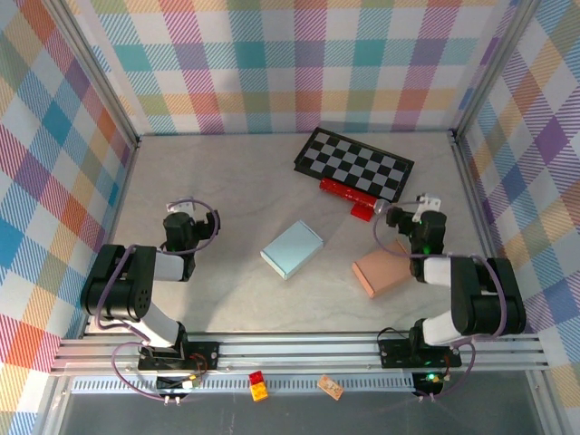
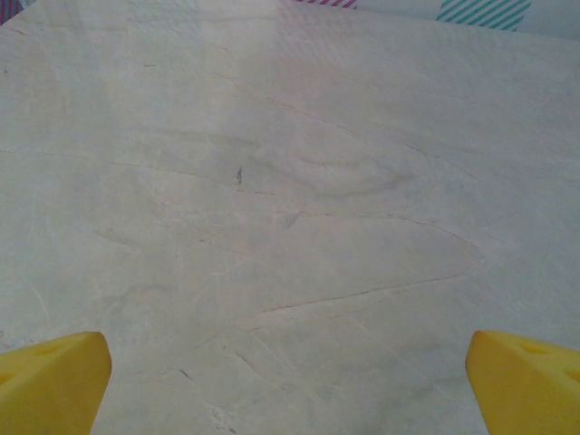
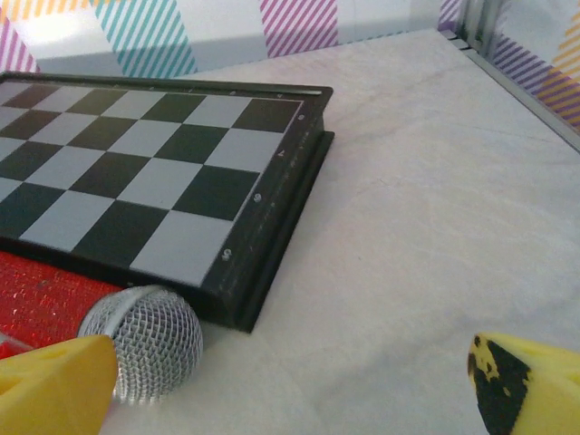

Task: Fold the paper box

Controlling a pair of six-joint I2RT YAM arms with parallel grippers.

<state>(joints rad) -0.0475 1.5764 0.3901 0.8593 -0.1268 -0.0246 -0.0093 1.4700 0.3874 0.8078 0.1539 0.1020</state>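
1. Surface: pale grey, marble-veined, matte; faint sheen toward the far edge.
2. Walls: pastel plaid panels on the left, far and right sides.
3. Aluminium rails run along the near edge.
4. Light even; shadows soft.

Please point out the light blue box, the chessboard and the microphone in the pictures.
light blue box (image 1: 292, 250), top view, middle of its top face.
chessboard (image 1: 355, 165), top view, centre of the checkered surface.
microphone (image 3: 152, 343), right wrist view, its metal mesh head.
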